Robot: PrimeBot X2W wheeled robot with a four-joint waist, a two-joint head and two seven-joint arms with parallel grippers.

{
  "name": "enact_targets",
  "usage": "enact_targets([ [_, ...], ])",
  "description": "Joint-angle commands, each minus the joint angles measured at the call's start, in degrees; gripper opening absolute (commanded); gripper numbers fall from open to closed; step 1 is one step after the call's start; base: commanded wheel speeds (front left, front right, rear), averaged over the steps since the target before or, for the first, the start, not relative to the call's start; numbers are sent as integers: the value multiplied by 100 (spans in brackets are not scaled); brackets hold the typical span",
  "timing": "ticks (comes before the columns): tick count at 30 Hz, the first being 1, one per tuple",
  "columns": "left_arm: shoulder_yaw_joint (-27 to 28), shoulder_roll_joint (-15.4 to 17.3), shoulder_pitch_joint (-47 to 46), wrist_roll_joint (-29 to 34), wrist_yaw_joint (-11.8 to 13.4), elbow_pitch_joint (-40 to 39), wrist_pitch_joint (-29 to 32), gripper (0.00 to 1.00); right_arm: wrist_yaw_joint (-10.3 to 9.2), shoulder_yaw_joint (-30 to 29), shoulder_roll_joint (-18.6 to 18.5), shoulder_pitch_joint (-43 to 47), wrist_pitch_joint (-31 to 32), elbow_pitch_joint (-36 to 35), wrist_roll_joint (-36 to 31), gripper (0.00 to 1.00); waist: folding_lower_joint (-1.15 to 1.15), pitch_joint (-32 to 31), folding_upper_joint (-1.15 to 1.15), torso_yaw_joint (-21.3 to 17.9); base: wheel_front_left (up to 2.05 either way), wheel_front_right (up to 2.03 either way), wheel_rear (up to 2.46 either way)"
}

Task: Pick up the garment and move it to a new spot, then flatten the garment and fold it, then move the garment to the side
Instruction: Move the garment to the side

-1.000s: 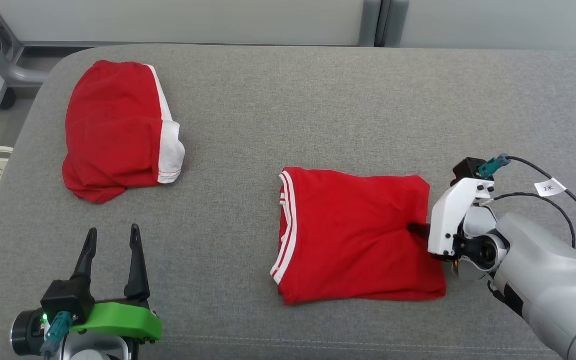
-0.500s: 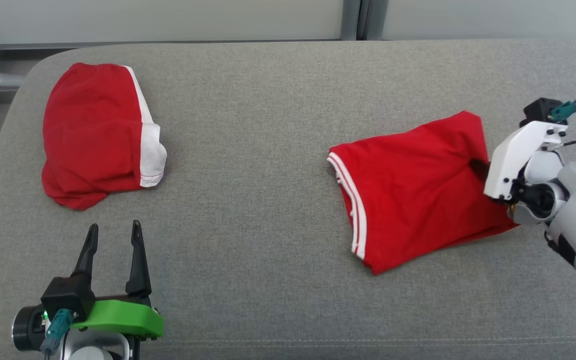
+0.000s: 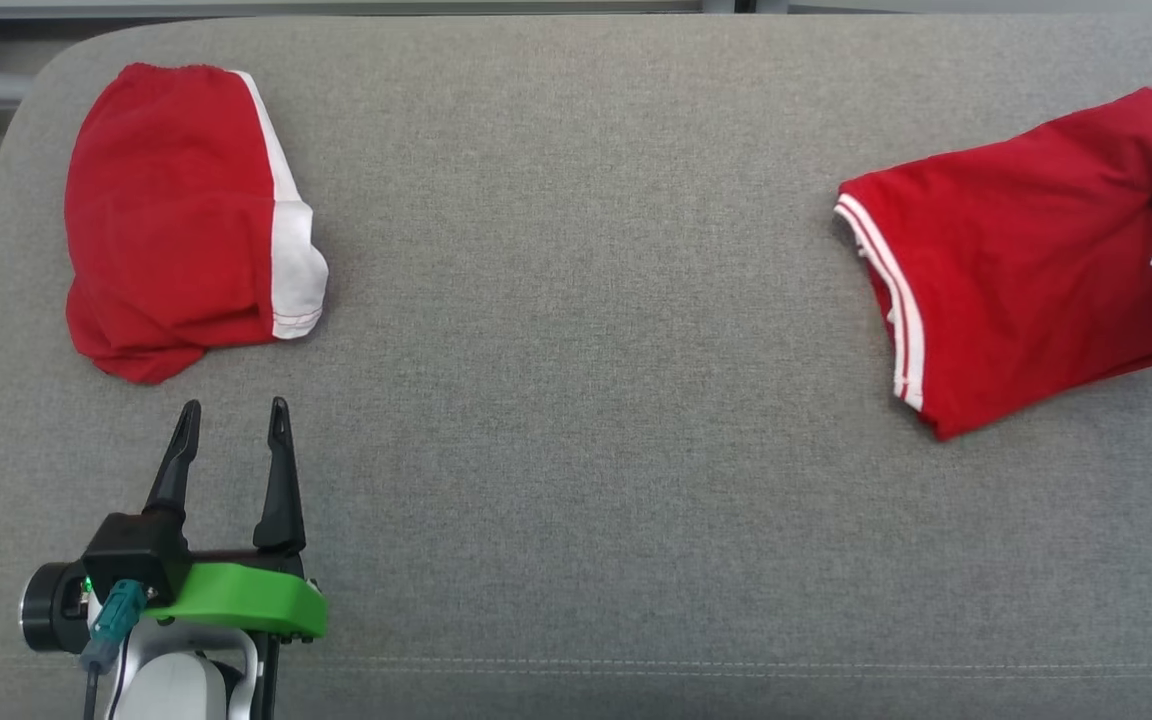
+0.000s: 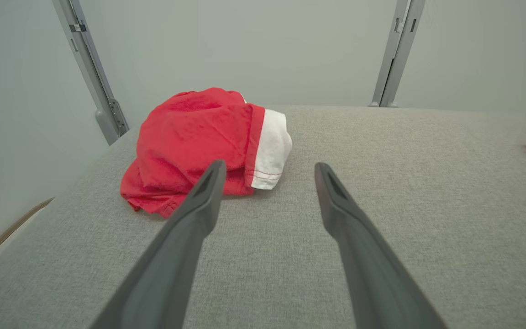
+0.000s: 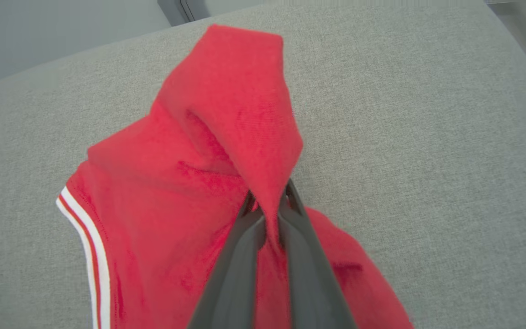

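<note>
Folded garment (image 3: 1016,260): far right, its edge pinched in our right gripper (image 5: 270,205). Our left gripper (image 3: 234,405): wide, empty, near left. Step, we judge: moving aside. Next: lower, release.

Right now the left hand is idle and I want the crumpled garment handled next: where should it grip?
The white corner of the garment, from the near side, where the open left hand points. It juts out flatter toward the hand, while the red part is bunched in thick folds, probably harder to pinch cleanly.
</note>
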Motion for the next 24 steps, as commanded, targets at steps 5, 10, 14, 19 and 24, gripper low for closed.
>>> enact_targets([
  [5, 1, 15, -193, 60, -55, -9, -13, 100, -8, 52, -286, -332, -124, 236, -198, 0, 0, 328, 0, 28, 0, 0, 0],
  [10, 1, 14, -262, 84, -84, -47, -13, 100, -8, 45, -512, -539, -227, 337, -327, 0, 0, 522, 0, 6, 0, 0, 0],
  [14, 29, 17, -316, 125, -97, -78, -13, 100, -8, -4, -708, -660, -272, 370, -395, 0, 0, 675, 0, -37, 0, 0, 0],
  [19, 23, 19, -386, 166, -111, -99, -13, 100, -8, -93, -877, -645, -282, 366, -470, 0, 0, 835, 0, -69, 0, 0, 0],
  [24, -45, 18, -435, 146, -128, -116, -13, 100, -8, -221, -1055, -614, -349, 370, -625, 0, 0, 951, 0, -39, 0, 0, 0],
])
